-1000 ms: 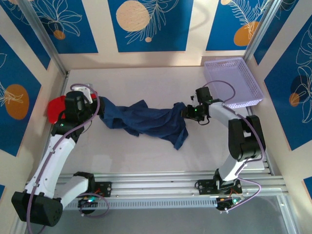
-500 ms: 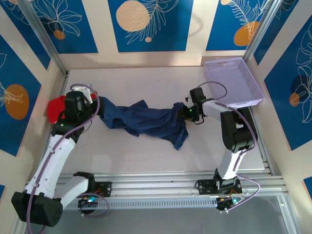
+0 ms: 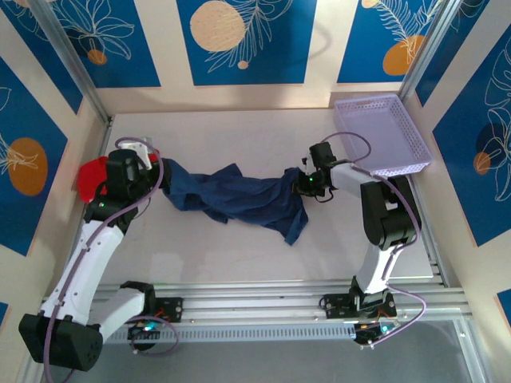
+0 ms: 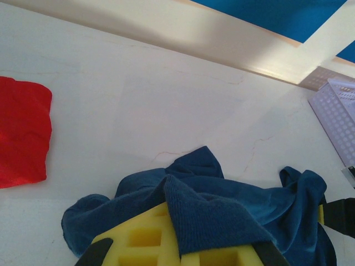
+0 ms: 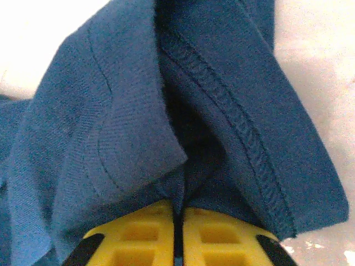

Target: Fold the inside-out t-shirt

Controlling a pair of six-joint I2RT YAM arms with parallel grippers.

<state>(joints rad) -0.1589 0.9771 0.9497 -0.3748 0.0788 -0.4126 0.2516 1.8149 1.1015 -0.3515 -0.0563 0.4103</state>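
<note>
The inside-out t-shirt (image 3: 239, 198), dark navy cloth, lies bunched and stretched across the middle of the table between the two arms. My left gripper (image 3: 160, 177) is shut on its left end; in the left wrist view a fold of the t-shirt (image 4: 222, 216) drapes over the yellow fingers (image 4: 144, 244). At the cloth's right end my right gripper (image 3: 302, 182) is shut on it. The right wrist view has the yellow fingers (image 5: 138, 238) pressed together with a pinch of t-shirt (image 5: 183, 138) between them, a stitched seam running beside it.
A bright red garment (image 3: 89, 175) lies at the table's left edge, also seen in the left wrist view as a red cloth (image 4: 22, 130). A lavender perforated basket (image 3: 383, 132) stands at the back right. Walls close the table on three sides.
The right gripper slid a little left onto the cloth's right end and closed on it. The left arm and its grip stayed still.
</note>
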